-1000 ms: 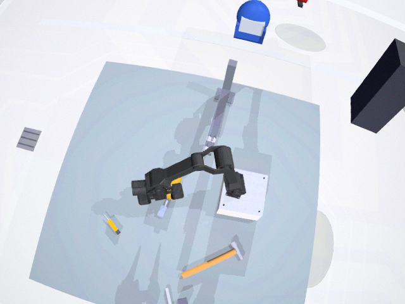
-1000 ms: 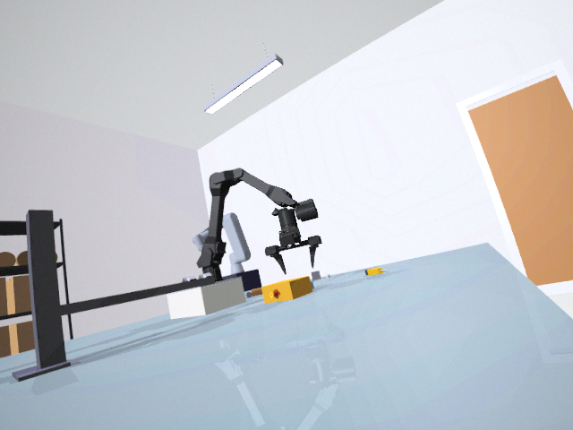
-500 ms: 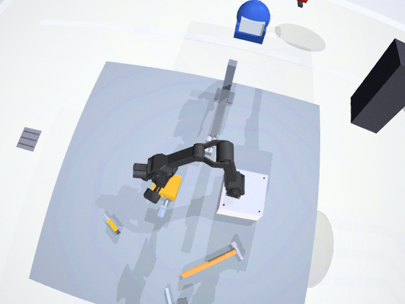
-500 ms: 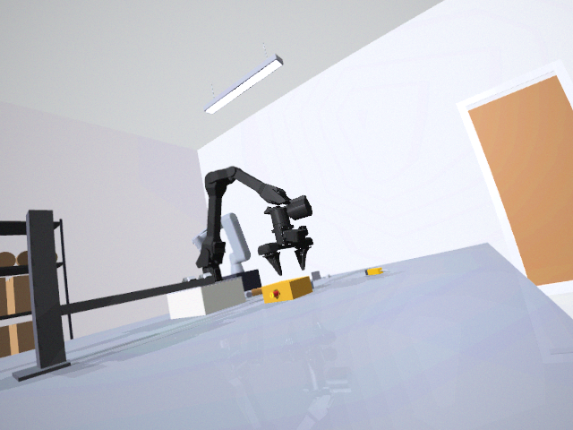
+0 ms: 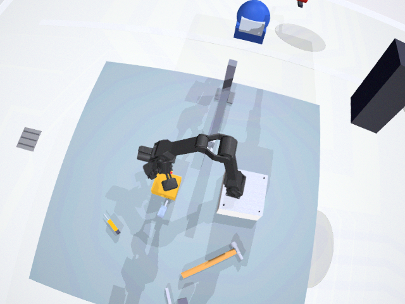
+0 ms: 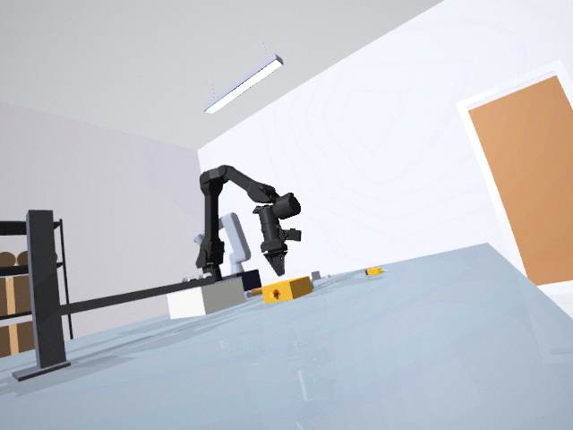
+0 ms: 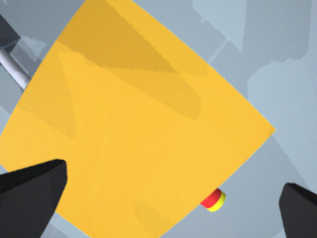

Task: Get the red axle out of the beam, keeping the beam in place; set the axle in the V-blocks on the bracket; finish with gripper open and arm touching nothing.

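1. While we're counting: one black arm (image 5: 185, 145) (image 6: 211, 212), on one white base box (image 5: 252, 192) (image 6: 184, 303) with three dark dots showing on its top.
2. Just one claw (image 5: 162, 168) (image 6: 279, 272) (image 7: 176, 185), and it's spread wide with nothing pinched. It hangs above the block, fingertips pointing down in the exterior view.
3. One yellow beam (image 5: 157, 187) (image 6: 302, 288) (image 7: 134, 124), a chunky block sitting on the blue-grey surface.
4. One red axle (image 5: 171, 172) (image 6: 276, 293) (image 7: 211, 199), still in the beam. Its red end pokes out of one side, and the wrist cam shows a yellow tip on it.
5. One dark bracket (image 5: 230, 76) (image 6: 44, 287): upright post, flat foot, long horizontal bar. The V-blocks (image 5: 211, 144) are pale bits partly hidden behind the arm from up top, so I can't give you a solid count.
6. Loose tools: one hammer (image 5: 209, 263) with an orange handle, one yellow-handled tool (image 5: 112, 225) (image 6: 374, 271) with a dark end, plus one pale block with a rod (image 5: 161, 211) right near the beam.
7. Background stuff: one orange door (image 6: 523, 180), one hanging light (image 6: 244, 85), one blue domed thing (image 5: 253, 14) and one big dark box (image 5: 379, 98).
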